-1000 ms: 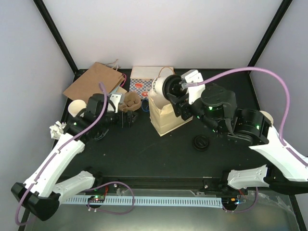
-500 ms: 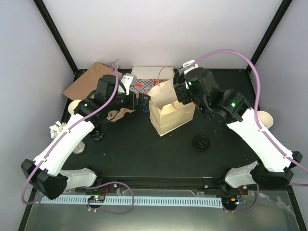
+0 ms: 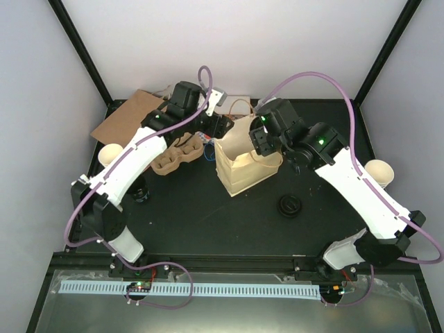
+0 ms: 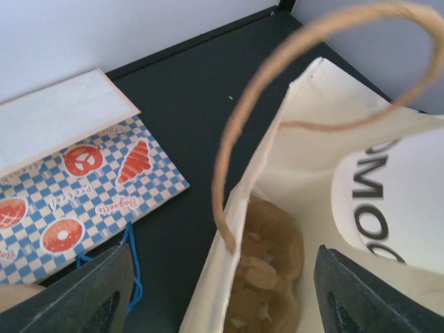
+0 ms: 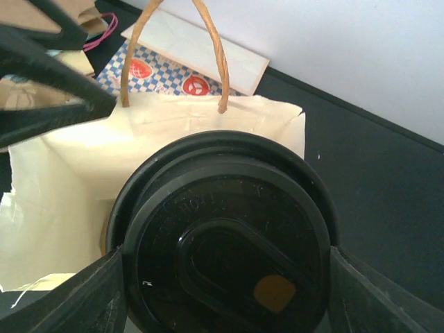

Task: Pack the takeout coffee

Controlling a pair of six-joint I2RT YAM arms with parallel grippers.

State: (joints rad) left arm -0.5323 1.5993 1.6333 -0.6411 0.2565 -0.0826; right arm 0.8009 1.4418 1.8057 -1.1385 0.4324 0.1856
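The takeout coffee [image 4: 395, 201] is found clamped in the right gripper [image 5: 225, 257], whose fingers [image 5: 90, 298] are pressed against opposite sides of the cup's black lid [image 5: 222, 208]. The cup is positioned at the open mouth of the cream paper bag [image 3: 239, 177], which is stood upright towards the rear middle of the table [image 3: 208, 222]. In the left wrist view the cup's white wall, printed with dark lettering, is seen over the bag's opening; how far the base has entered cannot be determined.

The left gripper [image 4: 222, 277] is noted at the bag's left rim, spread wide. The rim and one twisted paper handle [image 4: 229, 152] are seen between its fingers, with no contact visible and nothing gripped.

Brown material [image 4: 267, 277] is observed at the bottom of the bag.

A blue-and-white checked bag [image 4: 83, 180] is laid flat just behind the cream bag, with a blue cord [image 4: 128, 257] at its near edge. A brown cardboard cup carrier [image 3: 173, 156] is recorded left of the cream bag, under the left arm. A flat brown paper bag [image 3: 128, 118] is lying at the rear left corner. A loose black lid [image 3: 290, 205] is recorded on the table in front of the bag, to its right
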